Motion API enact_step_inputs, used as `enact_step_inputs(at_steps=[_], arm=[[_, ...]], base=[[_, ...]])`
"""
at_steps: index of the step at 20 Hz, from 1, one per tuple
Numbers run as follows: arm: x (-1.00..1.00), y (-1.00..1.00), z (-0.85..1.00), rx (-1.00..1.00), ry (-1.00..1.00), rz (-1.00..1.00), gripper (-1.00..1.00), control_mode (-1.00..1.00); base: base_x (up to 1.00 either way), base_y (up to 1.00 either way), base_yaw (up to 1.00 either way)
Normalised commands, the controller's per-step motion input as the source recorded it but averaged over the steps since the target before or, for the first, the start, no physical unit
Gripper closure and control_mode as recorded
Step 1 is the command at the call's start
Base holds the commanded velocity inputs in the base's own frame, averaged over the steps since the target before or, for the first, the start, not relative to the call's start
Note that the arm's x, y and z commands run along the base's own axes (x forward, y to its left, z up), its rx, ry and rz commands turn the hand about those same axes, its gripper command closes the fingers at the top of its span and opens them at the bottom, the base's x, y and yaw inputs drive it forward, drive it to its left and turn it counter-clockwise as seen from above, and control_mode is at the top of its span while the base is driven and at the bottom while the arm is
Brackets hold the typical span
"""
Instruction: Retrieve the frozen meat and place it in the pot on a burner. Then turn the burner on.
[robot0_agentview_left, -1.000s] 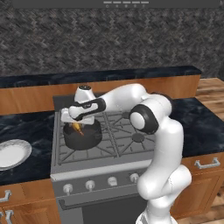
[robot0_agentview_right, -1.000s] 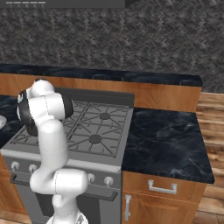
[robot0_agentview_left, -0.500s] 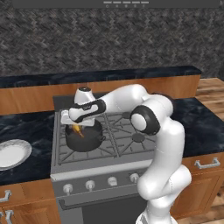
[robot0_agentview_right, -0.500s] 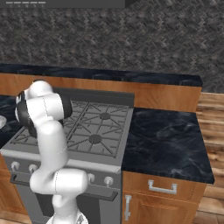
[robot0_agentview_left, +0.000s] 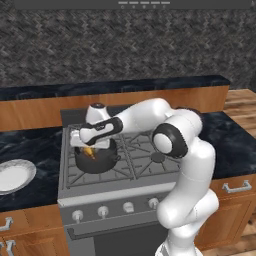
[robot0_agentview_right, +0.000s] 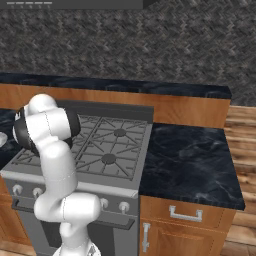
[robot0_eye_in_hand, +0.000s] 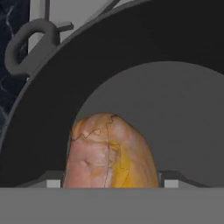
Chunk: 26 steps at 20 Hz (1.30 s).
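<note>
The glossy orange-brown chunk of frozen meat (robot0_eye_in_hand: 109, 153) is gripped by the two-finger gripper (robot0_agentview_left: 88, 148) inside the round dark grey metal pot (robot0_agentview_left: 98, 162) on the silver stove (robot0_agentview_left: 145, 172).

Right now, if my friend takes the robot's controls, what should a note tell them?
End effector: shut on the frozen meat, held over the pot's inside.
Pot: on the stove's front left burner.
Done: meat fetched and brought to the pot.
Left: lower it, let go, then turn that burner on with a front knob. I can't tell which knob matches it.
Also around: a white plate on the counter left of the stove.
</note>
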Motion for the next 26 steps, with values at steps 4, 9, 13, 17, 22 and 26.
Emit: enact_step_inputs(at_steps=[4,9,13,17,22,26], arm=[[-0.15,-0.19,-0.08,0.00,0.00,0.00,1.00,-1.00],[-0.13,-0.18,-0.02,0.00,0.00,0.00,1.00,-1.00],[-0.04,-0.09,0.00,0.00,0.00,0.00,1.00,-1.00],[0.06,0.00,0.00,0.00,0.00,0.00,-1.00,-1.00],[0.00,0.00,0.13,0.00,0.00,0.00,-1.00,-1.00],[-0.05,0.00,0.49,0.00,0.00,0.00,-1.00,-1.00]], base=[[0.00,0.00,0.00],[0.00,0.00,0.00],[0.00,0.00,0.00],[0.00,0.00,0.00],[0.00,0.00,0.00],[0.00,0.00,0.00]])
